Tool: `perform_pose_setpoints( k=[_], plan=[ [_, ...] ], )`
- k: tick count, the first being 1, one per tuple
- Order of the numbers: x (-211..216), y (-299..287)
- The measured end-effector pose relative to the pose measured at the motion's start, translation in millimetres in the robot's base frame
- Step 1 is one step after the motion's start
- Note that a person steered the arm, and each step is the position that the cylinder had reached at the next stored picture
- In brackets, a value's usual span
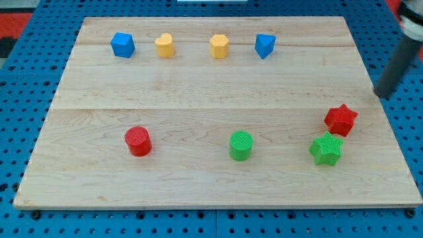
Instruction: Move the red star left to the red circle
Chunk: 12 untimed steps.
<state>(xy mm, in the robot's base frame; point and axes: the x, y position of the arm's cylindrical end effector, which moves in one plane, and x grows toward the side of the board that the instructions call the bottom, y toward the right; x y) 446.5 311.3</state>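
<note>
The red star (pixel 340 119) lies on the wooden board (pixel 198 86) at the view's right. The red circle (pixel 138 141) stands far to its left, at about the same height in the view. My tip (pixel 381 94) is the lower end of the dark rod at the view's right edge, just off the board's right side. It is above and to the right of the red star, apart from it.
A green star (pixel 326 149) lies just below the red star, and a green circle (pixel 241 145) stands between the star and the red circle. Along the top stand a blue block (pixel 122 45), two yellow blocks (pixel 165 45) (pixel 219 46) and another blue block (pixel 264 45).
</note>
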Motion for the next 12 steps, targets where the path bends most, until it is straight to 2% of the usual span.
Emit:
perform_pose_setpoints(
  k=[1,2,3,6,7,8,10,11,12],
  plan=[
    [40.7,-42.9],
    [30.9,-143.0],
    [-2.4,-282.1],
    [-69.0,-250.5],
    [-80.5,-203.1],
    [-110.8,-218.5],
    [-42.4,-333.6],
    [-56.7,-358.4],
    [-100.8,-352.7]
  ],
)
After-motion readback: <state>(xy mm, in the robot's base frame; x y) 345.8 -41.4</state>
